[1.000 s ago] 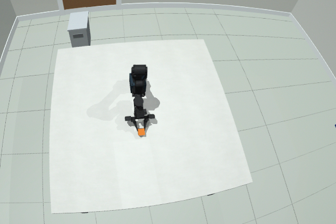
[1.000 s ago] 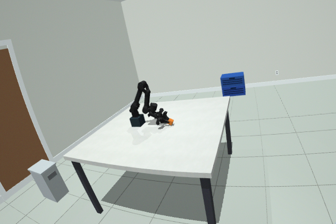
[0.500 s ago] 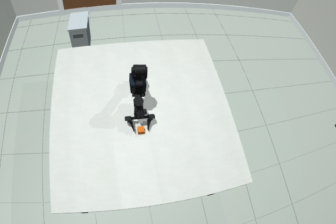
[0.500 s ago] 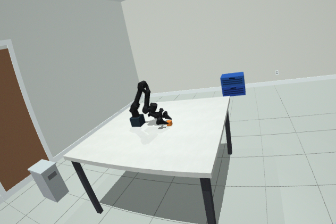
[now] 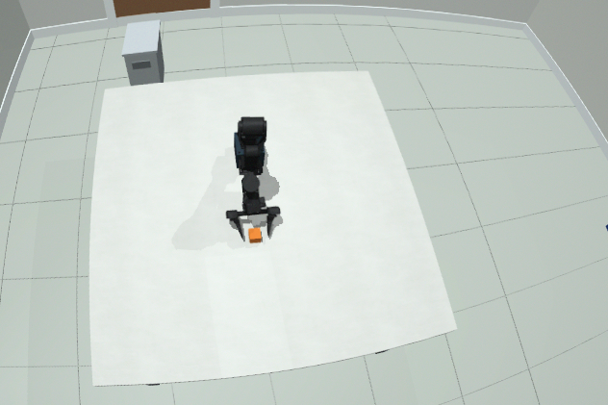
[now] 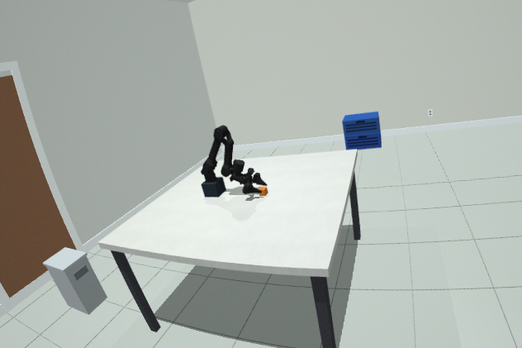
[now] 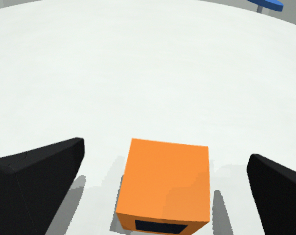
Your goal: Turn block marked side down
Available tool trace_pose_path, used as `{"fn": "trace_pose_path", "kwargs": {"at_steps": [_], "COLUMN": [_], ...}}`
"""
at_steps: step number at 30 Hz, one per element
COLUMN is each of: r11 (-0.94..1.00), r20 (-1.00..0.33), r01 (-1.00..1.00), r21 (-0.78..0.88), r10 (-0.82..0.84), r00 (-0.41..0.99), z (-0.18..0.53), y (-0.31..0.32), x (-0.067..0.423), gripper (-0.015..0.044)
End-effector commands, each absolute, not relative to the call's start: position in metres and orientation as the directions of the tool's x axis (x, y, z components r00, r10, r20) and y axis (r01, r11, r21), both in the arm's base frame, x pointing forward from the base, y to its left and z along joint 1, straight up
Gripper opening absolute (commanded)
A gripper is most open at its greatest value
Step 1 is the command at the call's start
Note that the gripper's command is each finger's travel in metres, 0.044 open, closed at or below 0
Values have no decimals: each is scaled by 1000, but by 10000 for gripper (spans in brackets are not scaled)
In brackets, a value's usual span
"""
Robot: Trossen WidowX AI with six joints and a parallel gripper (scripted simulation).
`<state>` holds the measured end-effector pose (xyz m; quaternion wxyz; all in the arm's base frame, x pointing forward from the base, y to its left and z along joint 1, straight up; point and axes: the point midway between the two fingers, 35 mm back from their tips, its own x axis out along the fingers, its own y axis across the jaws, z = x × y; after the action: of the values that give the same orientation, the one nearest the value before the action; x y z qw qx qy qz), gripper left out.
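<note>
Orange block (image 7: pixel 166 185) rests on the counter (image 7: pixel 147 64) between the spread, empty claw (image 7: pixel 162 201), its dark marked face toward the wrist.
</note>
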<state>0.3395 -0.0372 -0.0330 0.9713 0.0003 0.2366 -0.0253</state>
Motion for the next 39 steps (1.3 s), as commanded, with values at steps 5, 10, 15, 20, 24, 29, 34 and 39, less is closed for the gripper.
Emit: {"fn": "trace_pose_path", "kwargs": {"at_steps": [5, 10, 15, 20, 24, 29, 34, 39], "r11": [999, 999, 999, 999, 999, 999, 999, 999], "r20": [-460, -460, -532, -665, -746, -776, -831, -849], "r01": [47, 47, 49, 50, 50, 49, 47, 47], "r21": [-4, -4, -3, -3, -5, -9, -7, -5], "r10": [-44, -44, -43, -39, -37, -38, -32, -29], "r00": [887, 887, 846, 746, 665, 630, 555, 527], "z": [-33, -33, -34, -21, 4, 28, 38, 37], "y": [-36, -36, -38, -39, -39, -38, -36, -35], "x": [339, 339, 348, 355, 350, 344, 326, 320], "gripper": [440, 440, 440, 440, 440, 440, 440, 440]}}
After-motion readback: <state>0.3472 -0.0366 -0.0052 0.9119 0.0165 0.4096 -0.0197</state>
